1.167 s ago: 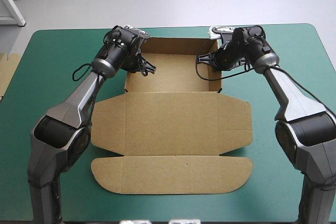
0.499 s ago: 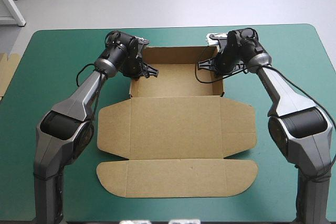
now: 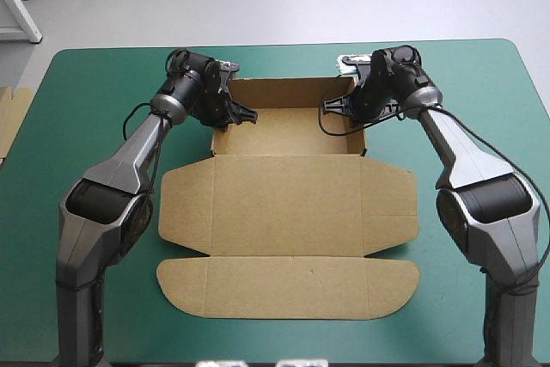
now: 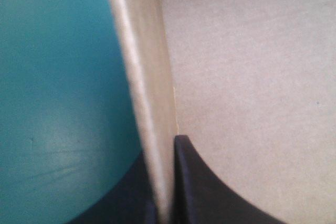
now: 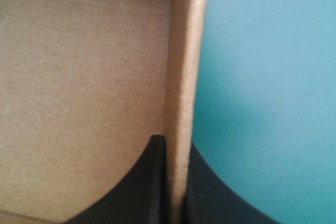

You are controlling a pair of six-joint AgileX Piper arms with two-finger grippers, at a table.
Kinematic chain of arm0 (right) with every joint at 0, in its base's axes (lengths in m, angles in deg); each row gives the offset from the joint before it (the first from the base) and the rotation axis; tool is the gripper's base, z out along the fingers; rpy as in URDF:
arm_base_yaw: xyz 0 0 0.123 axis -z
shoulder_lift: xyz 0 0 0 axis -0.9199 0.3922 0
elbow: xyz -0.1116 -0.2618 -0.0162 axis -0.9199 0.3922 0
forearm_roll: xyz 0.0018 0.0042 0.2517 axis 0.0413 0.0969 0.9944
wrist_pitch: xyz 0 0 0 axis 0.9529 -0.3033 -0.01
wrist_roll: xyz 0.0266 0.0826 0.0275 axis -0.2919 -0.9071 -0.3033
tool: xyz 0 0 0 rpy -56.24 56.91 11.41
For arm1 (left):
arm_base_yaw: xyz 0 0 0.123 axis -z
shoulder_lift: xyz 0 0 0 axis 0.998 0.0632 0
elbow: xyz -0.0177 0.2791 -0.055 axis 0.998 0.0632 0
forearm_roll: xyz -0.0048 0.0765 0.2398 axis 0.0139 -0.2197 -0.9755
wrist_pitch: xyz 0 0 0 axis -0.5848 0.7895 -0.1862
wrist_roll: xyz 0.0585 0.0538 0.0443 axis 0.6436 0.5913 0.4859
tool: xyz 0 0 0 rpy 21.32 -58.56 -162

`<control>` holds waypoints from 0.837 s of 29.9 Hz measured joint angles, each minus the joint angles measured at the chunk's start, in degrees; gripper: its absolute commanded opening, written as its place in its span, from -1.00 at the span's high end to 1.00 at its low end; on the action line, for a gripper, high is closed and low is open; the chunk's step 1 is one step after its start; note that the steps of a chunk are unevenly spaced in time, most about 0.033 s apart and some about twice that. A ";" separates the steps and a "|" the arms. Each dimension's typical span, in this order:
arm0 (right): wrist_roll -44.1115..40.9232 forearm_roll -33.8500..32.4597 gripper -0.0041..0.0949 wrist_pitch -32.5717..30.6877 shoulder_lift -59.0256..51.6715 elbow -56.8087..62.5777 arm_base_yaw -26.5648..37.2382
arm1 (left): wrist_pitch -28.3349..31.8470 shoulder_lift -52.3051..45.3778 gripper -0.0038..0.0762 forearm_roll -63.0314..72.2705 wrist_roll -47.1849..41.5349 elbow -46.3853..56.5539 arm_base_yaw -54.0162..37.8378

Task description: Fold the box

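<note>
The brown box (image 3: 288,204) lies in the middle of the teal-green table, an open tray at its far end with walls raised and the lid flat toward the near edge. My left gripper (image 3: 225,113) is shut on the box at the tray's left wall (image 4: 144,93), one black finger (image 4: 205,187) inside the tray and the other outside. My right gripper (image 3: 352,109) is shut on the box at the right wall (image 5: 184,77), with a finger (image 5: 149,187) inside over the tray floor.
An edge of more brown board (image 3: 10,118) shows at the table's left edge. Bare teal-green cover (image 3: 481,126) lies on both sides of the box and in front of the rounded lid flap (image 3: 288,285).
Both grippers have shifted with the tray walls, drawing the box slightly toward the right and the near edge; since just before, it has barely moved.
</note>
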 measured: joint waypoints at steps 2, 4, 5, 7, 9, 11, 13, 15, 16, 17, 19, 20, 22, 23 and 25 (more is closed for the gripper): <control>0.00 0.00 0.94 0.00 0.04 -0.07 0.00 | 0.06 0.07 0.93 0.33 0.00 0.00 -0.13; 0.00 0.00 0.94 0.00 0.06 -0.07 0.00 | 0.06 0.07 0.93 0.44 0.05 0.00 -0.20; 0.00 0.00 0.94 0.00 0.06 -0.07 0.00 | 0.06 0.07 0.93 0.51 0.05 0.00 -0.25; 0.00 0.00 0.94 0.00 0.06 -0.09 0.00 | 0.06 0.07 0.93 0.76 0.19 0.00 -0.35; 0.00 -0.05 0.94 0.00 0.06 -0.09 0.00 | 0.06 0.09 0.93 0.92 0.57 0.00 -0.49; 0.00 -0.13 0.88 0.00 0.06 -0.09 0.00 | 0.06 0.09 0.93 1.08 0.97 0.00 -0.49; 0.05 -0.19 0.66 -0.08 0.06 -0.29 0.00 | 0.06 0.14 0.93 1.05 1.14 -0.11 -0.49; 0.74 -0.37 0.40 -0.64 0.18 -0.84 0.00 | 0.06 0.14 0.90 1.05 1.20 -0.18 -0.49; 1.11 -0.52 0.26 -1.24 0.30 -1.07 0.00 | 0.06 0.14 0.84 1.10 1.56 -0.18 -0.49; 1.52 -0.52 0.17 -1.86 0.36 -1.34 -0.05 | 0.06 0.14 0.79 1.12 1.90 -0.18 -0.49; 1.80 -0.52 0.02 -2.48 0.42 -2.22 -0.05 | 0.06 0.08 0.64 1.12 2.78 -0.18 -0.49; 1.80 -0.58 -0.01 -2.69 0.42 -2.88 -0.05 | 0.06 -0.03 0.56 1.02 3.28 -0.18 -0.49; 1.58 -0.61 -0.01 -2.73 0.42 -4.20 -0.05 | -0.08 -0.09 0.37 0.07 4.17 -0.18 -0.49; 1.53 -0.61 -0.01 -2.80 0.42 -4.60 -0.05 | -0.17 -0.09 0.29 -0.50 4.56 -0.18 -0.54; 1.47 -0.61 -0.01 -2.95 0.42 -4.91 -0.05 | -0.44 -0.26 0.05 -1.13 4.81 -0.18 -0.61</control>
